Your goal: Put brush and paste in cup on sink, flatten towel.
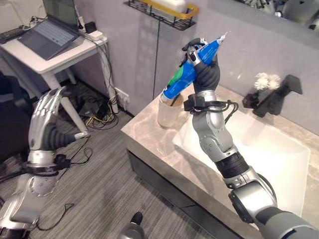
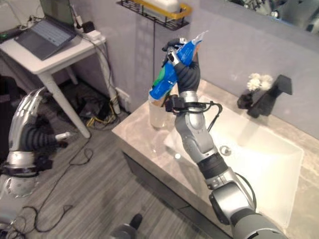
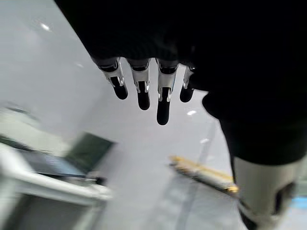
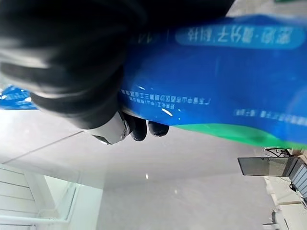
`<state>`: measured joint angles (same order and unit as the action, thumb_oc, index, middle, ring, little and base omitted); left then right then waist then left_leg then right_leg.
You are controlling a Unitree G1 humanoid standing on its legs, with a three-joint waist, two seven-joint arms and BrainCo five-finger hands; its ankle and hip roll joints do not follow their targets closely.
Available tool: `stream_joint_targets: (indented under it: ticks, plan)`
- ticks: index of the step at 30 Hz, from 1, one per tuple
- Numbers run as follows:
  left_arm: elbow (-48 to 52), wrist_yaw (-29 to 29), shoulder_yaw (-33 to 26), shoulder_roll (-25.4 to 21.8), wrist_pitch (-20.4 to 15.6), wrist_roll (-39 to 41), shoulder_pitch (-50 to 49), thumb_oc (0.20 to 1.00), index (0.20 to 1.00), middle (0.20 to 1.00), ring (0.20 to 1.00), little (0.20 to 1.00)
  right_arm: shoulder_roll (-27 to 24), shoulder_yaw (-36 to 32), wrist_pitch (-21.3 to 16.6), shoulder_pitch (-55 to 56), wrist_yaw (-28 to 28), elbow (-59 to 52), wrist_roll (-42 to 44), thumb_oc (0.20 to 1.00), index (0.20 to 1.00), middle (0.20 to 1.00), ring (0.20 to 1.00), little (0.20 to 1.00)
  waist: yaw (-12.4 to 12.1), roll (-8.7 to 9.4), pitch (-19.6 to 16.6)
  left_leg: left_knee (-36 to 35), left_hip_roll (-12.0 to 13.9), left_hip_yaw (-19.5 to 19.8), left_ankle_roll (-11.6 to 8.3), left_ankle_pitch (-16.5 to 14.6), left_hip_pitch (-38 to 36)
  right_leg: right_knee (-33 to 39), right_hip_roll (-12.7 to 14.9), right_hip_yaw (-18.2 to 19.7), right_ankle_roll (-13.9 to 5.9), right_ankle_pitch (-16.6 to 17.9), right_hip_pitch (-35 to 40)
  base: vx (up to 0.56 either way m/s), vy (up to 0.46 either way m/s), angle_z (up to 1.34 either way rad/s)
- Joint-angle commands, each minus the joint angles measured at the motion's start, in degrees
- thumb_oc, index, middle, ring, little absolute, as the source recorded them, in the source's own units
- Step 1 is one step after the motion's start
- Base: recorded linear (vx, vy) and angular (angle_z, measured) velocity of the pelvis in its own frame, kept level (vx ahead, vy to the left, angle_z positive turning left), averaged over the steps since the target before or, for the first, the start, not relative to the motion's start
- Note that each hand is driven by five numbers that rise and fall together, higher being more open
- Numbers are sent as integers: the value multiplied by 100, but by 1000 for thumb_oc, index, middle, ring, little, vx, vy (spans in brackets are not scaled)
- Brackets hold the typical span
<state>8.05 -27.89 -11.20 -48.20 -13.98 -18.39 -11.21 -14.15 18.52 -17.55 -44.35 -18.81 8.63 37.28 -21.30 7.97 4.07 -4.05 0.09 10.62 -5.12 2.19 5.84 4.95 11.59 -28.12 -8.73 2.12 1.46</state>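
Note:
A blue and green toothpaste tube [image 1: 180, 78] is held slanted over a clear cup [image 1: 167, 113] at the left corner of the marble sink counter [image 1: 149, 144]. Its lower end reaches the cup's mouth. My right hand [image 1: 205, 73] is shut on the tube's upper half, and the tube [image 4: 216, 72] lies across the right wrist view with dark fingertips [image 4: 139, 129] curled under it. Something dark shows at the cup's rim, and I cannot tell what it is. My left hand [image 1: 47, 115] hangs open over the floor far to the left, its fingers [image 3: 143, 91] straight.
A white basin [image 1: 271, 149] lies right of the cup, with a black tap [image 1: 276, 97] and a white flower [image 1: 266, 79] behind it. A black wall shelf with a yellow rim [image 1: 164, 11] hangs above the cup. A white desk with a laptop [image 1: 50, 35] stands at the far left.

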Motion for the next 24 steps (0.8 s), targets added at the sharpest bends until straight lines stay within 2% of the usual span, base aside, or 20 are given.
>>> stream_joint_targets:
  ticks: [1, 5, 9, 24]
  plan:
    - [-173, -186, -360, -506, -6, 77, -120, 1000, 1000, 1000, 1000, 1000, -254, -227, -373, -558, 7, -163, -289, 200, 200, 200, 200, 200, -147, 231, -270, -95, -256, 55, 173, 274, 297, -14, 547, 85, -456, 905, 486, 15, 14, 17]
    - [-346, -128, -379, -409, 46, 42, -149, 1000, 1000, 1000, 1000, 1000, -395, -339, -365, -486, 21, -130, -315, 200, 200, 200, 200, 200, -213, 254, -236, -95, -294, 113, 192, 274, 328, -26, 565, 10, -472, 938, 497, 16, 23, 14]
    - [-392, -25, -164, -295, 9, 52, -63, 1000, 1000, 1000, 1000, 1000, -405, -446, -390, -397, -65, -152, -533, 200, 200, 200, 200, 200, -222, 249, -202, -95, -317, 128, 210, 271, 349, -52, 585, -7, -474, 946, 486, 8, 13, 3]
    - [-584, 124, 263, -175, -22, 111, 68, 1000, 1000, 1000, 1000, 1000, -507, -482, -387, -386, -174, -136, -724, 200, 200, 200, 200, 200, -98, 182, -181, -95, -295, -11, 244, 230, 319, -35, 604, 117, -472, 958, 419, 4, 4, -3]
